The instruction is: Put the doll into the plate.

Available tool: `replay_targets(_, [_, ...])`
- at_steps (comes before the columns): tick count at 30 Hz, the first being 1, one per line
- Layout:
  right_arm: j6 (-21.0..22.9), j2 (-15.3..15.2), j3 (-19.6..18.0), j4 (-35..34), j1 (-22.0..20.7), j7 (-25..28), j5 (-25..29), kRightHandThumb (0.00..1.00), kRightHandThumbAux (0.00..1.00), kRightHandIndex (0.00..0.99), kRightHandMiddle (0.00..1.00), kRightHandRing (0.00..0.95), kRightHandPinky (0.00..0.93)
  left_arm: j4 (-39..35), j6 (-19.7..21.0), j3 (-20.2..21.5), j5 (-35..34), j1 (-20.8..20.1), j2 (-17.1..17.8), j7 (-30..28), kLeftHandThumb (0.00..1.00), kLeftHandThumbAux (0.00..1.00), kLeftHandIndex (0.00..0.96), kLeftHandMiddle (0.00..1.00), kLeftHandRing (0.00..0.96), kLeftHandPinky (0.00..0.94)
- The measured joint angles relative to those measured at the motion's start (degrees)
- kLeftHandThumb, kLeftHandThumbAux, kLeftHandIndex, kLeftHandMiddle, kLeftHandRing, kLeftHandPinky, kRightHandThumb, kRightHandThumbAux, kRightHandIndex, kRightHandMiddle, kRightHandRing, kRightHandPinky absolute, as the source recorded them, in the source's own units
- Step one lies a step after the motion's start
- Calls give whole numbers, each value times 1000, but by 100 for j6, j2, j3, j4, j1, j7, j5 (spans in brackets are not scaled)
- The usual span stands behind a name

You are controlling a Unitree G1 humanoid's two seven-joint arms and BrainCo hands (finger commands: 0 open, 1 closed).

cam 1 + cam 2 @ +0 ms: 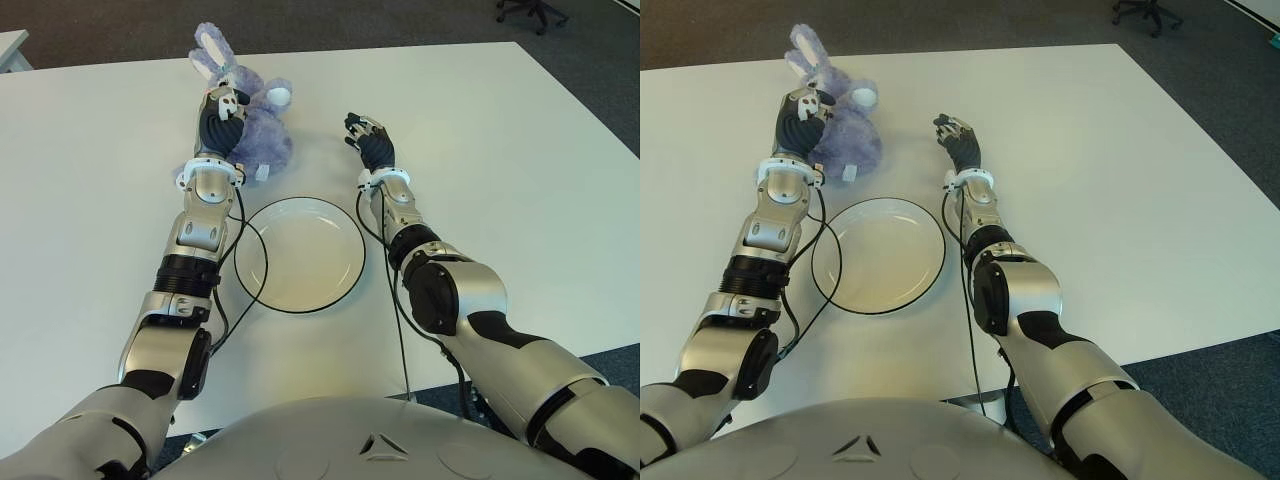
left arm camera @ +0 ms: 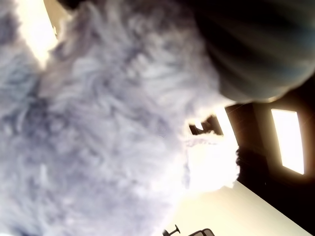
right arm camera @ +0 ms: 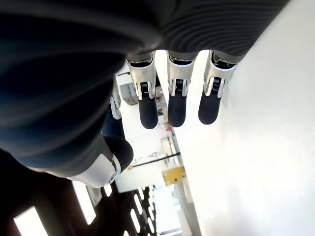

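A purple plush rabbit doll (image 1: 266,140) lies on the white table (image 1: 500,150), just beyond the plate. My left hand (image 1: 224,108) is on the doll's left side near its head, fingers curled into the fur. In the left wrist view the doll's fur (image 2: 98,147) fills most of the picture, close against the palm. The white plate (image 1: 300,262), dark-rimmed with nothing in it, sits between my forearms. My right hand (image 1: 368,138) shows to the right of the doll, beyond the plate's right edge. Its fingers (image 3: 177,105) are spread and hold nothing.
Black cables run along both forearms and around the plate's rim. A wheeled office chair (image 1: 530,10) stands on the dark floor past the table's far right corner. Another table's corner (image 1: 10,45) shows at the far left.
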Motion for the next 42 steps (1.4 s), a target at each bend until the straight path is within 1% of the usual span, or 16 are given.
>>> replay_targets(3, [1,0,21,-3,0,-17,-17,704,728,406,157,117,144,3,-45,34,-2,4,4,-49,797,672,821,865,871,880])
replay_targets(6, [0,1,-4,-2,1,14,12,704,727,406,156,119,155,5,-39,57,-2,-9,41,-129,790,666,805,859,865,872])
replay_targets(14, [-3,1,-58,-2,4,107,99,704,727,406,155,121,153,-29,128,85,-25,-146,226,-434,771,663,780,843,856,869])
replay_targets(17, [-10,2,-76,-3,4,108,115,705,726,406,155,121,156,-194,217,72,-23,-185,274,-516,770,665,780,845,860,875])
replay_targets(21, [-15,5,-146,-3,4,123,148,706,726,406,158,123,157,-281,216,55,4,-276,331,-557,762,664,779,846,861,876])
replay_targets(25, [-17,5,-191,-7,4,110,148,707,726,406,158,123,147,-251,147,48,28,-328,384,-557,729,661,780,856,868,884])
replay_targets(29, [-16,5,-140,-16,3,0,92,707,727,406,154,117,138,-115,43,30,94,-449,444,-553,727,659,786,863,875,890])
replay_targets(35, [57,4,27,-21,2,-163,-70,704,728,406,155,115,140,-91,28,26,131,-583,529,-556,733,658,775,856,868,881])
replay_targets(38, [59,4,-6,-22,3,-133,-54,705,728,406,151,111,131,-128,98,24,134,-641,587,-603,742,659,785,864,878,892])
replay_targets(42, [59,5,-67,-23,3,-75,24,704,728,405,147,108,131,-337,357,-12,239,-726,705,-697,752,664,805,867,884,885])
